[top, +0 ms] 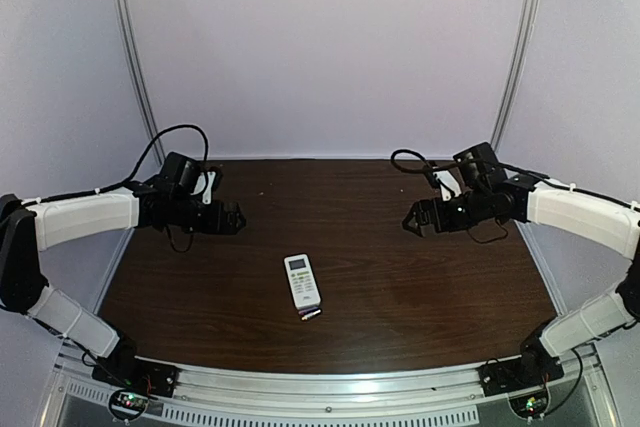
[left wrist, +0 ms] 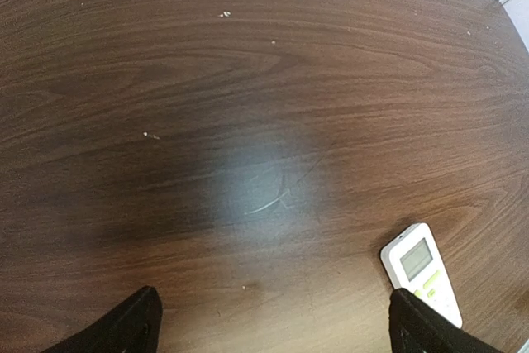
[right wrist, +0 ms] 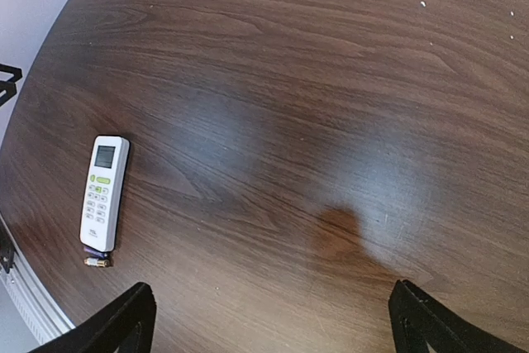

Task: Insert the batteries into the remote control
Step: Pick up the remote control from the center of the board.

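Dark brown wood grain shows in every view. The table (top: 430, 297) takes the whole middle of the top frame, with pale glare patches and a few light specks. Above it hang the two grippers, well apart. The left gripper (top: 232, 219) is left of centre in the top frame and the right gripper (top: 412, 219) right of centre, tips turned toward each other. Each wrist view shows its own black fingers (left wrist: 124, 328) only in the bottom corners, spread wide with bare wood between. Both stand fully open and hold nothing.

The remote (top: 302, 282) lies flat below centre in the top frame, between the grippers and nearer the bottom edge, with its buttons and display (right wrist: 105, 155) facing up. One battery (right wrist: 97, 262) lies at its lower end, just beside or touching it. A purplish bit next to that may be a second, but it is too small to tell.

Nothing looks loaded yet. The hatch is presumably on the hidden back, so the remote needs turning over, and thin flat plastic on smooth wood could skid away from a pinch. The battery is a slim cylinder, so a nudge from a finger or from the shifting remote could roll it off. A grab so close to the remote could also catch both.
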`<move>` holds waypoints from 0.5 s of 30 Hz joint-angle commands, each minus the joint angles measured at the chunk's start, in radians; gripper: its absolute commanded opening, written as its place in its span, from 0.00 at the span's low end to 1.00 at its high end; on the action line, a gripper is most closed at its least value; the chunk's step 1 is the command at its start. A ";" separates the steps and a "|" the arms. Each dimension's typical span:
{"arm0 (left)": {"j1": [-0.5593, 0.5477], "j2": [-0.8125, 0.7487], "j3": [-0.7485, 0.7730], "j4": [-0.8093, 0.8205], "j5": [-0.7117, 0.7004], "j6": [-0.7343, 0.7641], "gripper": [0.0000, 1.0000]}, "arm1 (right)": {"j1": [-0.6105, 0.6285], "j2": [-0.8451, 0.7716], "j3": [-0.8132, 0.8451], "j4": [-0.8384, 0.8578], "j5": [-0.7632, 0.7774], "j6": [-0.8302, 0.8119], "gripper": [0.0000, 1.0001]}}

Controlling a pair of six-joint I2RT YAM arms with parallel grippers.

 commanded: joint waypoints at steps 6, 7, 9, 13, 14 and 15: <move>-0.005 -0.061 -0.024 0.039 -0.040 -0.079 0.98 | 0.181 0.170 0.204 -0.060 0.176 0.017 1.00; -0.004 -0.064 -0.023 0.029 -0.073 -0.085 0.97 | 0.212 0.197 0.228 -0.063 0.189 0.025 1.00; 0.001 -0.063 -0.017 0.003 -0.118 -0.107 0.97 | 0.275 0.266 0.288 -0.082 0.229 0.039 1.00; 0.031 -0.073 -0.030 -0.014 -0.121 -0.151 0.97 | 0.387 0.421 0.438 -0.139 0.310 0.052 1.00; 0.038 -0.077 -0.034 -0.016 -0.122 -0.160 0.98 | 0.411 0.457 0.473 -0.155 0.316 0.057 1.00; 0.043 -0.084 -0.041 -0.018 -0.127 -0.167 0.98 | 0.442 0.496 0.509 -0.166 0.336 0.059 1.00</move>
